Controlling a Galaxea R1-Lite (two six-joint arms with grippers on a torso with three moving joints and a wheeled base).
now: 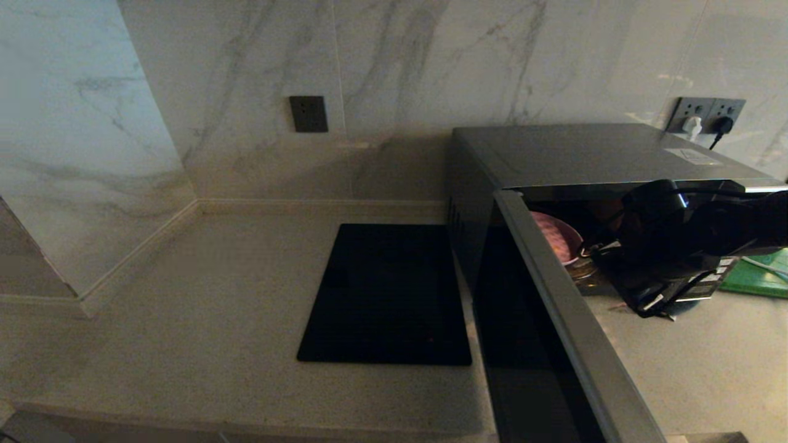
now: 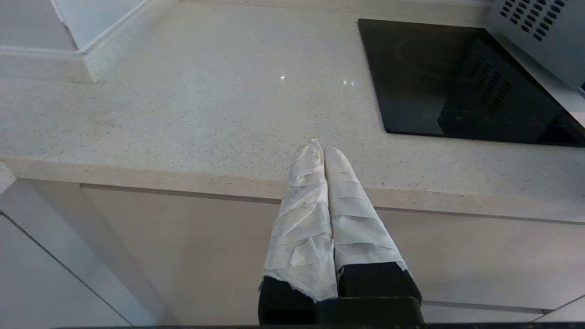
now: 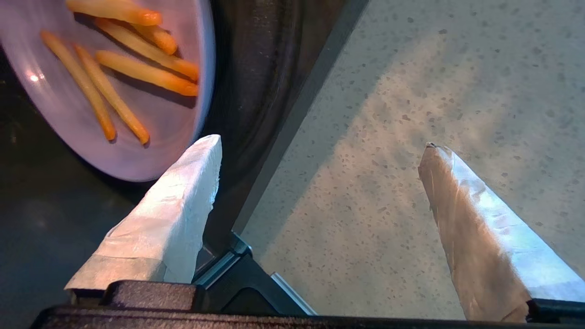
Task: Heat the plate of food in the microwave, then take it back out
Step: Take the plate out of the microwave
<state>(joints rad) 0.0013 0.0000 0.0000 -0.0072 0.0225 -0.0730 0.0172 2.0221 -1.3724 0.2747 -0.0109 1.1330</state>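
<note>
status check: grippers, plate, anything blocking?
Right gripper open, empty, at the microwave mouth. Left gripper shut, parked off the counter edge. Plate of food inside the microwave, door swung open. Nothing blocking.

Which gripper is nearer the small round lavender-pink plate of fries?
Right. The right gripper hangs open at the microwave's mouth beside the plate; the left gripper sits shut at the counter's front edge.

The right arm (image 1: 695, 240) is glossy black with thin cables. Both grippers, left (image 2: 323, 151) and right (image 3: 320, 146), have tapered fingers (image 3: 183, 214) wrapped in white tape.
</note>
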